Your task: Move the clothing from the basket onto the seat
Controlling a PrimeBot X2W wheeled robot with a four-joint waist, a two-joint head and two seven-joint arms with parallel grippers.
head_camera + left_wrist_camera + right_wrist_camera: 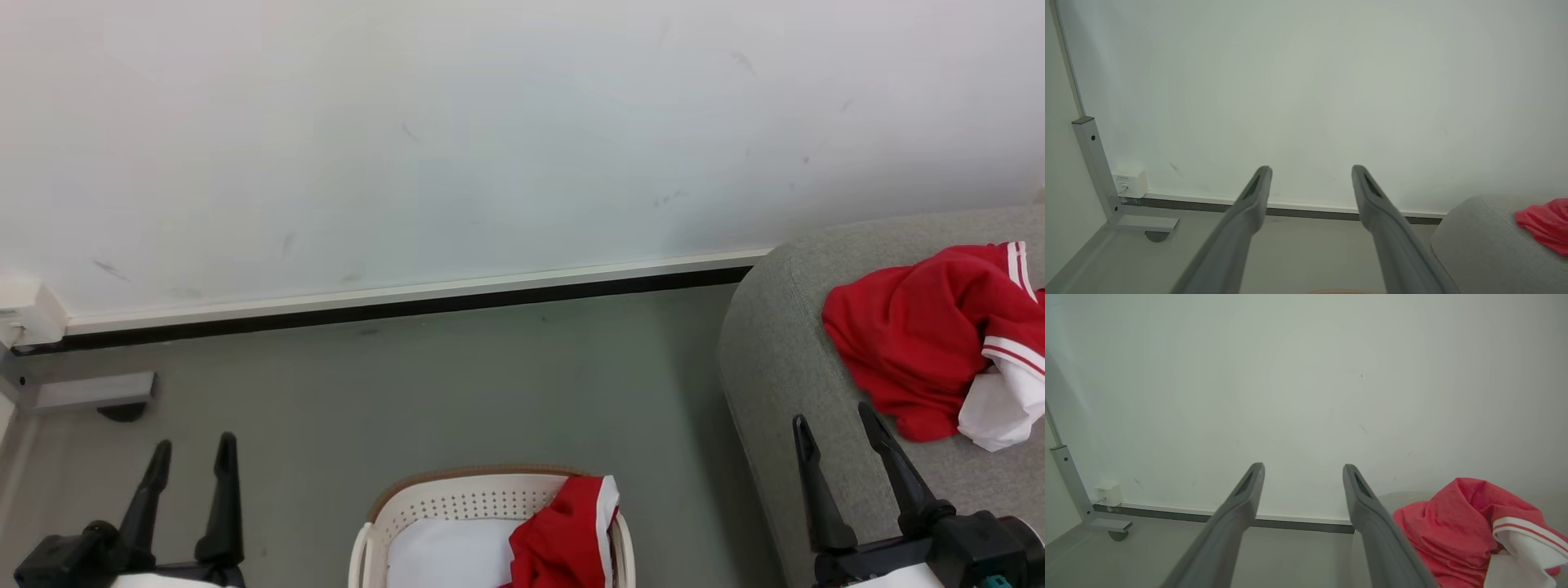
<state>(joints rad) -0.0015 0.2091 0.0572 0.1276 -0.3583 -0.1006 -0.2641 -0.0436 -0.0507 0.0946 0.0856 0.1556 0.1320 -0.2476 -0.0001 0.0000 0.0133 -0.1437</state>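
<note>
Where the basket (457, 500) sits nearest, a red garment (563, 535) drapes over its right rim beside a white sheet (445, 555) inside; the left gripper (195, 441) and right gripper (833, 414) flank it, jaws spread, empty; farther right, a second garment (914, 343) lies crumpled on the seat (775, 359); the right wrist view brings its striped cuff (1527, 526) close.

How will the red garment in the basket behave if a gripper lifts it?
Probably floppy: the garment lies crumpled and drapes over the basket rim, so it should sag from a pinch. Likely light, being thin cloth. It may catch on the rim when lifted.
</note>
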